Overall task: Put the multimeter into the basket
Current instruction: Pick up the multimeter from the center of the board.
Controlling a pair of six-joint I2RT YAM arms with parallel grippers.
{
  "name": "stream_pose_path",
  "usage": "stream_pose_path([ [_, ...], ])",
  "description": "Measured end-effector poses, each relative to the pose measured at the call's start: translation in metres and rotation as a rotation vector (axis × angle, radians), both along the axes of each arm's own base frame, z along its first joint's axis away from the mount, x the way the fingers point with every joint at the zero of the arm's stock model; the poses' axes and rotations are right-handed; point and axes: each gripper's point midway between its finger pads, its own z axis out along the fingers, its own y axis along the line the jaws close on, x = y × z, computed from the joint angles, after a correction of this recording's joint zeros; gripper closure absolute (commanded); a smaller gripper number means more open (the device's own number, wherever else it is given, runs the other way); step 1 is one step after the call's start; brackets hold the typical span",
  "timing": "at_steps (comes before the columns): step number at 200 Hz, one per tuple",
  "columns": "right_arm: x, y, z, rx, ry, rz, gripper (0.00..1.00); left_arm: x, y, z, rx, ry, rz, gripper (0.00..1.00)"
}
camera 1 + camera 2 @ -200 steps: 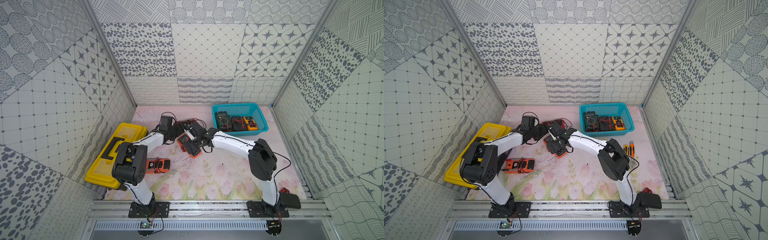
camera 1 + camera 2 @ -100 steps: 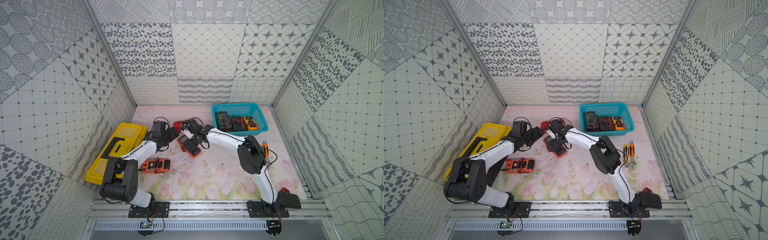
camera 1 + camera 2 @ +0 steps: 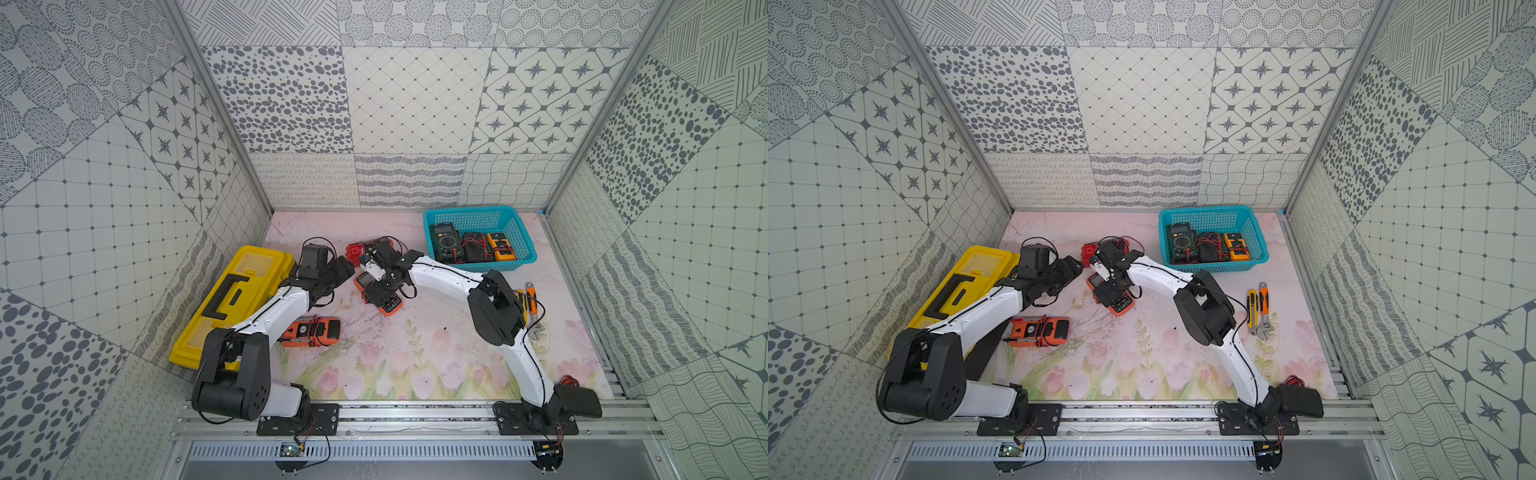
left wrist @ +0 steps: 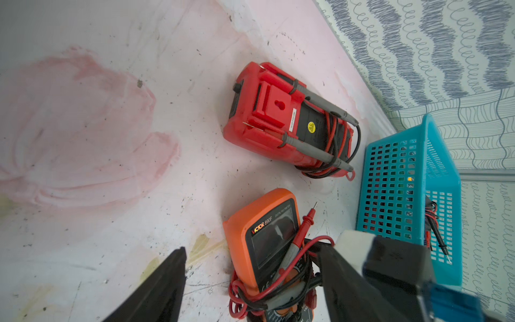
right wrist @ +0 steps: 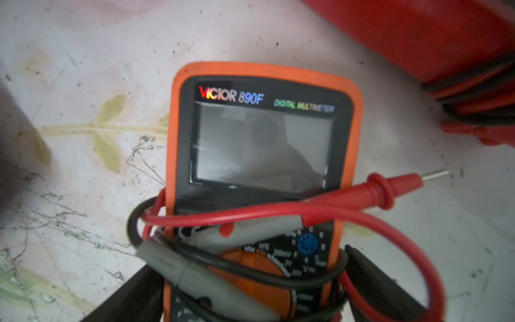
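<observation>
An orange multimeter [image 3: 391, 306] [image 3: 1121, 307] [image 4: 245, 223] [image 5: 259, 83], wrapped in red and black leads, lies face up on the floral mat. My right gripper [image 3: 380, 291] [image 3: 1111, 293] [image 5: 250, 290] is open and low over its dial end, one finger along each side. Just left of the meter, my left gripper [image 3: 347, 270] [image 3: 1075, 268] [image 4: 256, 278] is open and empty. The teal basket [image 3: 478, 218] [image 3: 1208, 218] [image 4: 395, 189] stands at the back right, to the right of the meter, with three meters inside.
A red multimeter [image 3: 356, 251] [image 3: 1089, 251] [image 4: 278, 125] lies face down behind the orange one. Another orange meter [image 3: 311, 330] [image 3: 1040, 330] lies near the yellow toolbox [image 3: 232, 299] [image 3: 963, 286] at the left. A utility knife [image 3: 1252, 307] and a wrench [image 3: 1264, 311] lie right of my right arm.
My right gripper has moved forward and down over the orange multimeter. My left arm has folded back toward its base, its gripper drawing slightly left. Both grippers stayed open.
</observation>
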Motion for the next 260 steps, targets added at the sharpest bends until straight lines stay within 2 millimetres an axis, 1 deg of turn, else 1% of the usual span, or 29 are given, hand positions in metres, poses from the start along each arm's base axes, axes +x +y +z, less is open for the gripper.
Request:
stream_pose_path([
  [35,0.001,-0.002,-0.001,-0.02,0.001,-0.013,0.02,-0.002,0.001,0.002,-0.002,-0.006,0.003,0.21],
  [54,0.001,-0.001,-0.002,-0.026,0.011,-0.017,0.04,-0.003,0.001,0.003,-0.003,-0.009,0.005,0.2],
  [66,0.001,-0.001,-0.002,-0.031,0.019,-0.017,0.04,-0.004,0.001,0.004,-0.005,-0.01,0.007,0.21],
  [79,-0.001,0.0,-0.002,-0.034,0.028,-0.014,0.02,-0.004,0.001,0.004,-0.005,-0.01,0.007,0.21],
  [103,-0.002,0.002,-0.009,-0.04,0.043,-0.01,0.02,-0.005,0.001,0.003,-0.005,-0.008,0.008,0.2],
  [131,-0.003,0.002,-0.01,-0.037,0.051,-0.006,0.03,-0.005,0.001,0.003,-0.006,-0.009,0.009,0.2],
  [143,-0.003,0.002,-0.01,-0.037,0.052,-0.006,0.08,-0.005,0.001,0.003,-0.007,-0.009,0.01,0.2],
  [149,-0.004,0.002,-0.011,-0.038,0.053,-0.008,0.12,-0.005,0.001,0.003,-0.007,-0.009,0.01,0.2],
  [159,-0.006,0.001,-0.011,-0.042,0.062,-0.012,0.15,-0.005,0.001,0.003,-0.007,-0.009,0.01,0.2],
  [163,-0.007,0.001,-0.012,-0.045,0.064,-0.011,0.19,-0.005,0.001,0.003,-0.007,-0.009,0.01,0.2],
  [174,-0.008,0.001,-0.012,-0.051,0.058,-0.012,0.38,-0.005,0.002,0.003,-0.007,-0.009,0.011,0.2],
  [181,-0.007,0.001,-0.012,-0.054,0.055,-0.014,0.45,-0.005,0.002,0.003,-0.007,-0.009,0.012,0.2],
  [202,-0.007,0.001,-0.01,-0.059,0.046,-0.018,0.51,-0.005,0.003,0.003,-0.007,-0.007,0.014,0.2],
  [213,-0.007,0.0,-0.009,-0.061,0.04,-0.021,0.57,-0.005,0.003,0.003,-0.007,-0.007,0.014,0.2],
  [222,-0.007,0.0,-0.009,-0.061,0.04,-0.024,0.64,-0.005,0.003,0.004,-0.007,-0.009,0.014,0.2],
  [228,-0.007,0.0,-0.008,-0.059,0.04,-0.026,0.67,-0.005,0.003,0.004,-0.007,-0.011,0.014,0.2],
  [243,-0.01,-0.002,-0.006,-0.062,0.045,-0.028,0.71,-0.006,0.004,0.007,-0.006,-0.015,0.016,0.2],
  [260,-0.017,-0.01,0.0,-0.083,0.056,-0.029,0.72,-0.009,0.005,0.009,0.001,-0.019,0.023,0.2],
])
